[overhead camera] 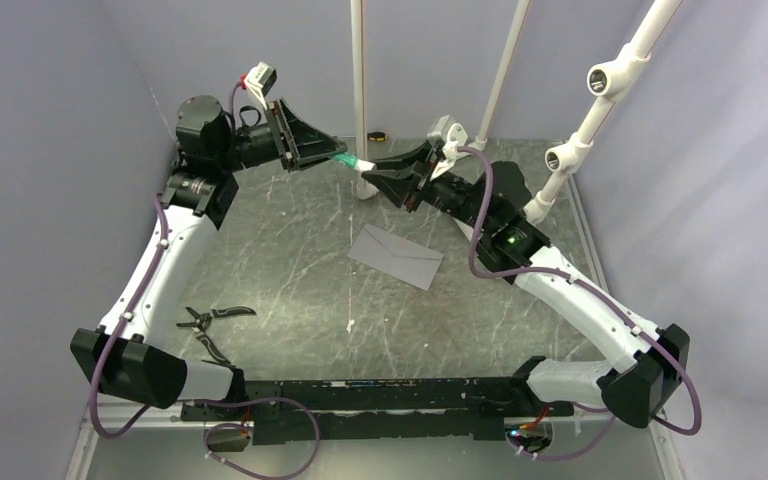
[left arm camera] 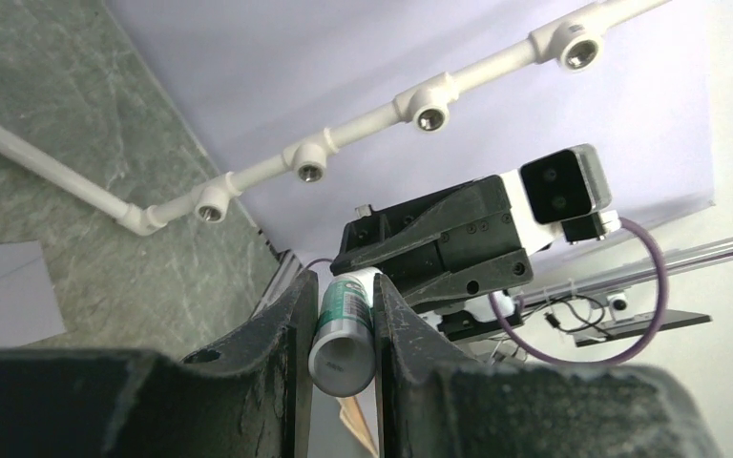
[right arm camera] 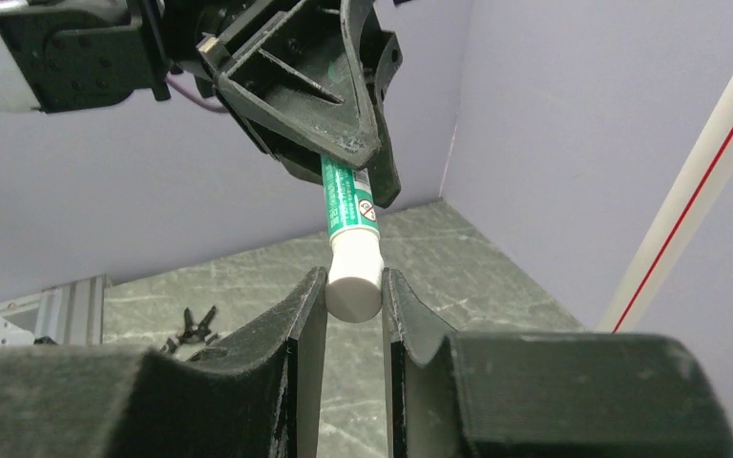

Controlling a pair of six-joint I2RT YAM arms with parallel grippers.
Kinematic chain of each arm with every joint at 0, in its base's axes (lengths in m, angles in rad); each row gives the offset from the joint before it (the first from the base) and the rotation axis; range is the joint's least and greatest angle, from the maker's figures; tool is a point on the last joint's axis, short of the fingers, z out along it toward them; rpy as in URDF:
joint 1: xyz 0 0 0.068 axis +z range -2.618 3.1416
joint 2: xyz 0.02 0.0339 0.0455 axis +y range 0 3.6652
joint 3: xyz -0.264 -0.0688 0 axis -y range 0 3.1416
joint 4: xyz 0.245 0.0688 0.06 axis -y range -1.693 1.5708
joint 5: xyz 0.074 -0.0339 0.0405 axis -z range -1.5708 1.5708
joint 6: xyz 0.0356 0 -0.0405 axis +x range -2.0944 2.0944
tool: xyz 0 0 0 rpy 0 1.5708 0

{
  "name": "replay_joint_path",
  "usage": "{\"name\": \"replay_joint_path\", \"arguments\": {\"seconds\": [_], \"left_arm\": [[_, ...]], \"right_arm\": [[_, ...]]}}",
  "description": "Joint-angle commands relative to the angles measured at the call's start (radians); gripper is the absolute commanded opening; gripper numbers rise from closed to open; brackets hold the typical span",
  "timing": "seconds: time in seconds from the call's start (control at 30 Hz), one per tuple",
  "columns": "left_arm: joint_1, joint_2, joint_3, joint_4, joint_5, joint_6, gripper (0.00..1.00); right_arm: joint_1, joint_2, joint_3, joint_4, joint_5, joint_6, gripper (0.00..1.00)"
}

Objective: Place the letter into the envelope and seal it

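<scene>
A green and white glue stick (overhead camera: 350,160) hangs in the air at the back of the table, held from both ends. My left gripper (overhead camera: 332,155) is shut on its green body (left arm camera: 345,329). Facing it, my right gripper (overhead camera: 377,173) is shut on the white cap (right arm camera: 354,275). The grey envelope (overhead camera: 397,256) lies flat on the table below them, flap side up; its corner (left arm camera: 5,296) shows in the left wrist view. The letter does not show in the top view. A tan sliver (left arm camera: 358,425) peeks out under the tube; I cannot tell what it is.
Black pliers (overhead camera: 210,320) lie on the left of the table near the left arm. White pipe posts (overhead camera: 360,90) rise at the back, one base right beside the grippers. Grey walls close in the left, back and right.
</scene>
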Motion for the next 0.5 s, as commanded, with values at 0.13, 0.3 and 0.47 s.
{"name": "replay_joint_path", "arguments": {"seconds": [0.13,0.3,0.47], "left_arm": [[-0.002,-0.009,-0.076,0.394,0.02,-0.328,0.02],[-0.003,-0.035,-0.075,0.369,0.001,-0.331,0.03],[-0.003,-0.053,-0.074,0.352,-0.018,-0.332,0.02]], "right_arm": [[0.001,0.048,0.038,0.207,-0.067,0.053,0.05],[0.001,0.08,0.064,0.297,-0.113,0.103,0.05],[0.001,0.113,0.083,0.39,-0.144,0.16,0.05]]}}
